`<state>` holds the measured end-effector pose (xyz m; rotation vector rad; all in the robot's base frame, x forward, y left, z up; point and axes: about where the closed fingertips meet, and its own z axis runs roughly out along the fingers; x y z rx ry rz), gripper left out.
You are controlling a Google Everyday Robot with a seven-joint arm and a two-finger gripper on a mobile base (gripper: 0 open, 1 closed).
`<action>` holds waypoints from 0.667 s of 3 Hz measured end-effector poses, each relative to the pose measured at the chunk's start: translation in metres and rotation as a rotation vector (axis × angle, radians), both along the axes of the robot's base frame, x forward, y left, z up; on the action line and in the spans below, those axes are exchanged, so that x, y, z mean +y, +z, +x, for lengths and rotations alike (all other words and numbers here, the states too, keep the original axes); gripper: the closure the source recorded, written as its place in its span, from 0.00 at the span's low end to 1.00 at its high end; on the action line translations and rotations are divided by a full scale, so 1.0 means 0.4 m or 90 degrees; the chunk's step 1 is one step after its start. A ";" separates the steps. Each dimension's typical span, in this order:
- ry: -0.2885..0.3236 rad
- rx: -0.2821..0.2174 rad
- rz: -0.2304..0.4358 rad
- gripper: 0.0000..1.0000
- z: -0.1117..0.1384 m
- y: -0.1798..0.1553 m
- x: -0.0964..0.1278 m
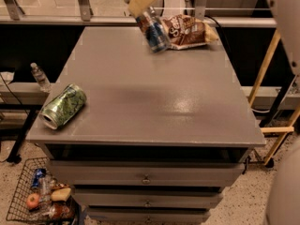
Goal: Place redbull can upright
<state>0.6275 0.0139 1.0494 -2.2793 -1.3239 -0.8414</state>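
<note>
The redbull can point(153, 31) is a slim blue and silver can, tilted, held in the air above the far part of the grey table point(150, 102). My gripper point(144, 1) comes in from the top edge and is shut on the can's upper end. The can hangs in front of a brown snack bag point(187, 31).
A fat green-patterned can point(63, 106) lies on its side near the table's front left corner. A clear bottle point(41, 77) stands on a ledge to the left. A wire basket point(40, 198) with items sits on the floor at lower left. My white arm shows at the top right and bottom right corners.
</note>
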 end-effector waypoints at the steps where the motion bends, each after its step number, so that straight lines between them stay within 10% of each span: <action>1: 0.036 -0.043 0.047 1.00 0.007 -0.021 -0.067; 2: 0.064 -0.065 0.093 1.00 0.005 -0.039 -0.104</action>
